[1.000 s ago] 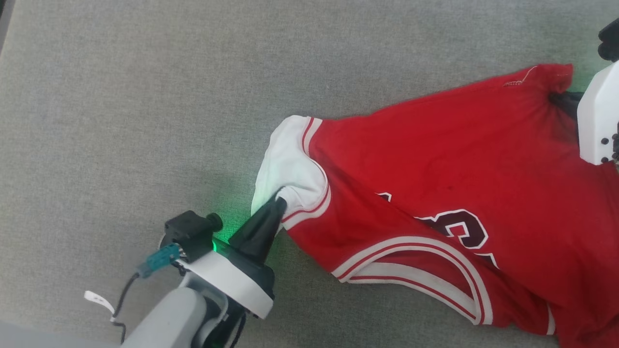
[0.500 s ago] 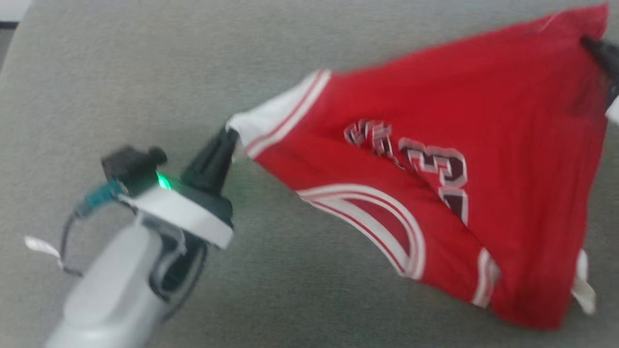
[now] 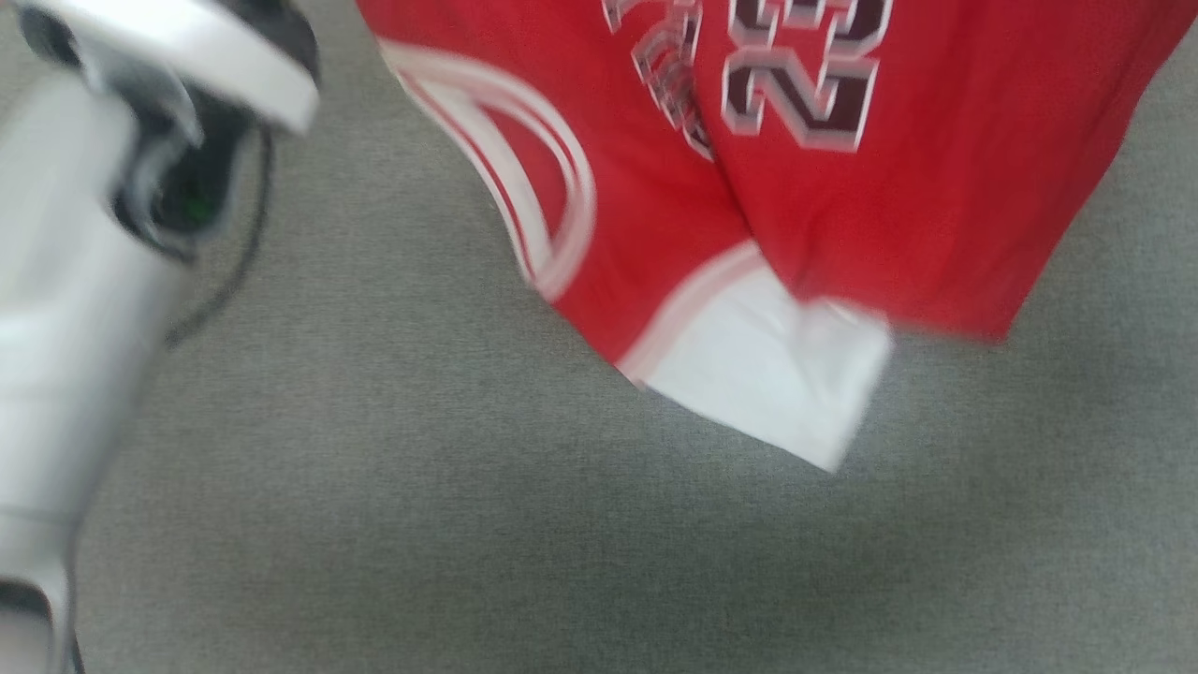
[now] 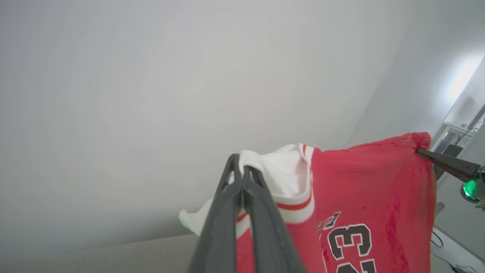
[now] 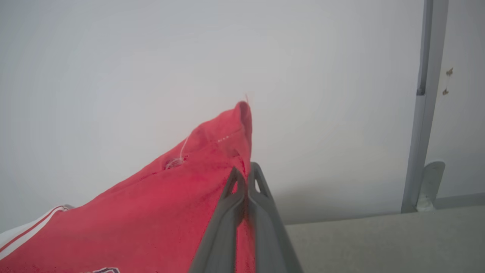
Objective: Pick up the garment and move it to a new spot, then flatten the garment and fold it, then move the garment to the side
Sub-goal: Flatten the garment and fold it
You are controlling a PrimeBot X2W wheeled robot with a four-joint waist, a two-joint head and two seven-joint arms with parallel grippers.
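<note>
A grey post (image 5: 423, 132) climbs the pale wall (image 5: 113, 57) behind the grey surface (image 5: 379, 239).

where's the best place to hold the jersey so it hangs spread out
Two far-apart edges, each pinched from outside: the left gripper on the white sleeve, the right gripper on a red corner. Held so, the garment hangs stretched between them.

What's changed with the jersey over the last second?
The garment has been lifted off the grey surface and now hangs stretched between the left claw, on its white sleeve, and the right claw, on a red corner. Both claws stayed shut on it.
</note>
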